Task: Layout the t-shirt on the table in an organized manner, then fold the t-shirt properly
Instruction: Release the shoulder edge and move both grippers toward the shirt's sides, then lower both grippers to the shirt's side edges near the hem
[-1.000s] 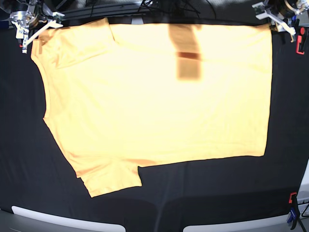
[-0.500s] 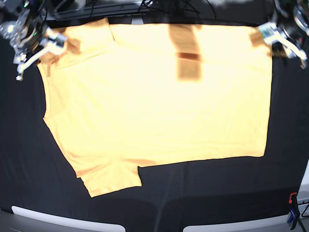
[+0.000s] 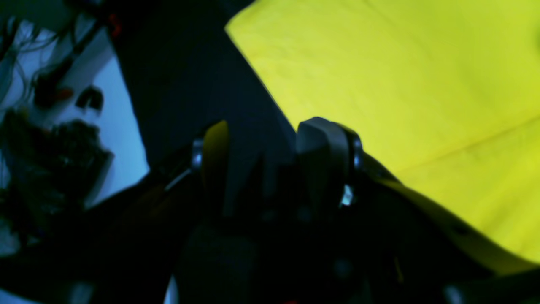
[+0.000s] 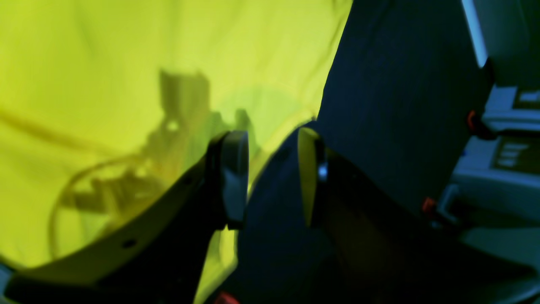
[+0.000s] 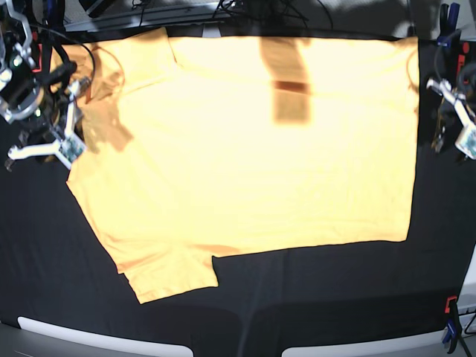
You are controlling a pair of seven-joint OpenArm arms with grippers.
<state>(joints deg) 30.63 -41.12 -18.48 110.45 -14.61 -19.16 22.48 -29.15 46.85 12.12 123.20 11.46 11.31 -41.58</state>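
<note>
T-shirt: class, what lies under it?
The t-shirt lies spread on the black table, which shows all around it. Whatever is beneath the cloth itself is covered and cannot be seen.

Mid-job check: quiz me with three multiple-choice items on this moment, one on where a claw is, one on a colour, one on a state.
1. The right claw is: A over the shirt's middle; B beside the t-shirt's edge; C off the table.
2. In the base view the t-shirt looks: A pale orange; B white; C blue.
3. The left claw is: A shut on cloth; B open, holding nothing; C holding a clamp.

Key: 1 B, its fingers straddle the cloth's edge in the right wrist view. 2 A, peach against black. 3 B, only dark table shows between its fingers.
</note>
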